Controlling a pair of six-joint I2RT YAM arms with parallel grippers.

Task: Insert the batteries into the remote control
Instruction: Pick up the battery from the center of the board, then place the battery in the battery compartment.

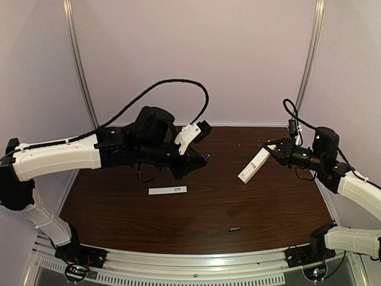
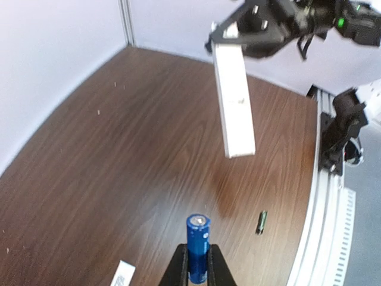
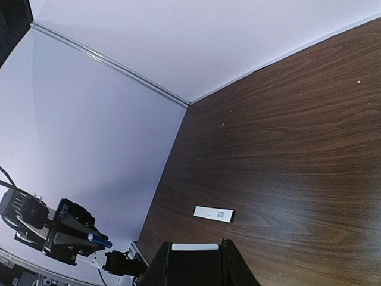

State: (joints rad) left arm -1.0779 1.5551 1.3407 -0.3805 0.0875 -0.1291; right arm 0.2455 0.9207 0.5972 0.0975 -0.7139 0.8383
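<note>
Status: left pincer (image 2: pixel 196 265) is clamped on one of the batteries (image 2: pixel 197 243), gripped low, so most of the blue body and the pale metal cap stick out past the fingertips. Right pincer (image 1: pixel 275 149) is clamped on one end of the remote control (image 1: pixel 254 164), which hangs tilted in the air above the surface (image 1: pixel 268 205), free end down and pointing toward my left arm. The two are well apart, nothing seated yet. Risks: the remote is held at one end only, so any push into the recess will likely lever it around in the grip. The battery is slim and held near its base, so a side load could pivot it or pop it out. I can't tell from these views which face the recess is on, so misalignment or wrong polarity is possible. The second battery (image 1: pixel 233 229) lies loose near the front edge, and a knock could roll it toward the rail (image 1: pixel 196 262). The cover strip (image 1: pixel 167 190) lies flat, left of centre, out of the way. Surface is dark wood grain with a few pale specks and some glare. Room: plain pale walls (image 1: pixel 196 53) and metal corner posts (image 1: pixel 80 65) at the back.
</note>
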